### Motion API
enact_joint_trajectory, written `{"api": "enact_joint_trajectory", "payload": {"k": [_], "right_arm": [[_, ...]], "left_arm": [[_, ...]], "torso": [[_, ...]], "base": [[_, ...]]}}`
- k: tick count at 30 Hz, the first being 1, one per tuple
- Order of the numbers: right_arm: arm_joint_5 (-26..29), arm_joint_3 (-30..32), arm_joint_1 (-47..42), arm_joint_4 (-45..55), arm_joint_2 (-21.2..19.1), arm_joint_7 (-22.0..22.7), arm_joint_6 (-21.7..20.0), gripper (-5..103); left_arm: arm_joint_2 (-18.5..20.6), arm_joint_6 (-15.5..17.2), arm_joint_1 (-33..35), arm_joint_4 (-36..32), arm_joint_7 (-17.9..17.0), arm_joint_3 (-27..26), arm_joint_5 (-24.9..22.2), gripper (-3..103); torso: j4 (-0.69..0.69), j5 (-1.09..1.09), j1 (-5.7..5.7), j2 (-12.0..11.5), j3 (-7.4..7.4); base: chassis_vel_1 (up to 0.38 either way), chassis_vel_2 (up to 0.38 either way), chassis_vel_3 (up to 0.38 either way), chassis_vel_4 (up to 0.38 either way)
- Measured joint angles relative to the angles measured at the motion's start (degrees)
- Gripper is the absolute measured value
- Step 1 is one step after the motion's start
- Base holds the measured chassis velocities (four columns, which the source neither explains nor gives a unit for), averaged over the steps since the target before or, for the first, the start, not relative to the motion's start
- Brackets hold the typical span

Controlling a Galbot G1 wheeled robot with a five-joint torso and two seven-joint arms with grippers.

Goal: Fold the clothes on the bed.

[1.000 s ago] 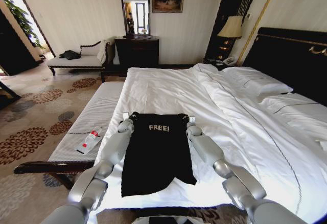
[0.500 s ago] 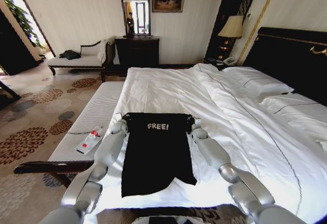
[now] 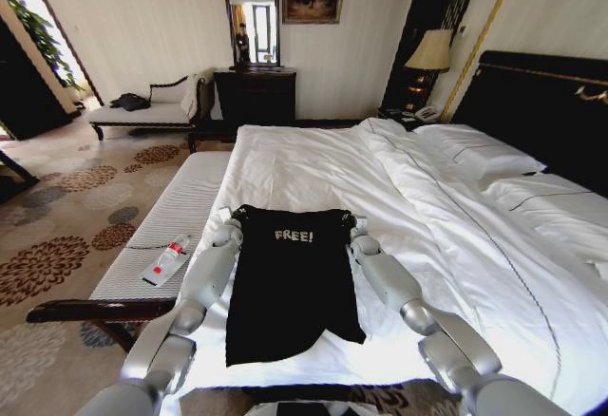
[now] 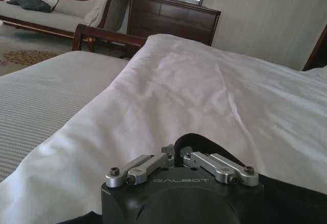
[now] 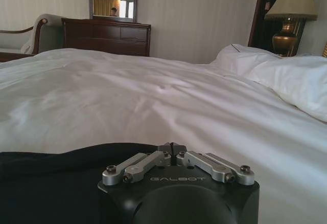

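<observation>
T-shirt (image 3: 293,283): black, flat on white bed (image 3: 456,245)
Left gripper (image 3: 229,224): pinching one top corner
Right gripper (image 3: 353,226): pinching the other

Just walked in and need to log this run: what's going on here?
The robot is folding a black T-shirt laid out on the white bed. Each gripper is at one far corner of the shirt: the left gripper on its left side, the right gripper on its right, both shut on the fabric edge. The shirt lies flat with its FREE! lettering facing up, its near hem toward the robot.
</observation>
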Motion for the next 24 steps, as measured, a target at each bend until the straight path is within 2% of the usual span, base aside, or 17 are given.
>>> {"api": "enact_joint_trajectory", "payload": {"k": [3, 4, 5, 7, 8, 9, 10, 13, 14, 15, 17, 18, 19, 20, 22, 23, 24], "right_arm": [[0.0, 0.1, -0.7, 0.5, -0.2, 0.0, 0.2, -1], [0.1, 0.1, -1.0, 0.6, -0.3, 0.0, 0.5, 4], [0.1, 0.1, -1.0, 0.6, -0.3, 0.0, 0.5, 4], [0.3, 0.1, -1.2, 0.9, -0.5, -0.1, 1.2, 13], [0.5, 0.1, -1.2, 1.3, -0.6, -0.1, 1.6, 19], [0.7, 0.2, -1.2, 1.7, -0.8, -0.1, 1.9, 19], [0.7, 0.2, -1.2, 1.7, -0.8, -0.1, 1.9, 19], [0.8, 1.0, -1.3, 2.9, -1.4, 0.0, 3.5, 35], [0.8, 1.4, -1.4, 3.3, -1.5, 0.0, 4.0, 41], [0.8, 1.4, -1.4, 3.3, -1.5, 0.0, 4.0, 41], [0.8, 3.1, -2.3, 4.8, -2.2, 0.1, 5.7, 52], [0.9, 4.2, -3.0, 6.1, -2.7, 0.2, 6.3, 52], [1.0, 5.1, -3.8, 7.5, -3.4, 0.3, 6.7, 57], [1.0, 5.1, -3.8, 7.5, -3.4, 0.3, 6.7, 57], [2.2, 7.0, -5.9, 11.5, -5.5, 0.8, 6.9, 68], [3.1, 7.9, -7.0, 13.8, -6.6, 1.0, 6.9, 74], [4.1, 9.0, -8.2, 16.5, -7.9, 1.4, 6.7, 79]], "left_arm": [[-0.5, 0.0, 0.5, 0.0, -0.3, 0.1, 0.4, 2], [-0.6, -0.1, 0.8, -0.1, -0.6, 0.1, 0.5, 0], [-0.6, -0.1, 0.8, -0.1, -0.6, 0.1, 0.5, 0], [-0.7, -0.1, 1.1, -0.5, -1.0, 0.0, 0.5, 11], [-0.6, -0.1, 1.4, -0.9, -1.3, -0.3, 0.5, 11], [-0.5, -0.1, 1.6, -1.2, -1.4, -0.5, 0.4, 16], [-0.5, -0.1, 1.6, -1.2, -1.4, -0.5, 0.4, 16], [0.9, -0.2, 2.9, -3.4, -2.0, -1.1, -0.2, 32], [1.5, -0.2, 3.5, -4.4, -2.1, -1.3, -0.5, 32], [1.5, -0.2, 3.5, -4.4, -2.1, -1.3, -0.5, 32], [3.5, -0.2, 5.1, -7.0, -3.0, -2.0, -2.0, 43], [4.5, -0.2, 6.1, -9.1, -3.5, -2.6, -2.9, 49], [5.5, -0.2, 7.0, -10.9, -3.8, -3.1, -3.6, 54], [5.5, -0.2, 7.0, -10.9, -3.8, -3.1, -3.6, 54], [7.8, -0.2, 9.5, -15.2, -4.6, -4.5, -5.2, 65], [8.9, -0.1, 11.0, -17.7, -4.9, -5.2, -5.9, 65], [10.0, 0.0, 12.7, -20.4, -5.2, -6.0, -6.5, 70]], "torso": [[0.00, -0.01, 0.00, 0.0, 0.00], [-0.01, -0.01, -0.01, 0.0, 0.00], [-0.01, -0.01, -0.01, 0.0, 0.00], [-0.03, -0.01, -0.01, 0.0, 0.00], [-0.03, 0.00, -0.01, 0.0, 0.00], [-0.03, -0.01, -0.01, 0.0, 0.00], [-0.03, -0.01, -0.01, 0.0, 0.00], [0.00, -0.01, 0.00, 0.0, 0.00], [0.01, -0.02, 0.00, 0.0, 0.00], [0.01, -0.02, 0.00, 0.0, 0.00], [0.02, -0.01, -0.01, 0.0, 0.00], [0.02, -0.02, -0.01, 0.0, 0.00], [0.01, -0.01, 0.00, 0.0, 0.00], [0.01, -0.01, 0.00, 0.0, 0.00], [-0.01, -0.01, 0.00, 0.0, 0.00], [-0.01, -0.01, 0.00, 0.0, 0.00], [-0.02, -0.02, 0.00, 0.0, 0.00]], "base": [[0.000, 0.000, 0.000, 0.000], [0.000, 0.000, 0.000, 0.000], [0.000, 0.000, 0.000, 0.000], [0.000, 0.000, 0.000, 0.000], [0.000, 0.000, 0.000, 0.000], [0.000, 0.000, 0.000, 0.000], [0.000, 0.000, 0.000, 0.000], [0.000, 0.000, 0.000, 0.000], [0.000, 0.000, 0.000, 0.000], [0.000, 0.000, 0.000, 0.000], [0.000, 0.000, 0.000, 0.000], [0.000, 0.000, 0.000, 0.000], [0.000, 0.000, 0.000, 0.000], [0.000, 0.000, 0.000, 0.000], [0.000, 0.000, 0.000, 0.000], [0.000, 0.000, 0.000, 0.000], [0.000, 0.000, 0.000, 0.000]]}}
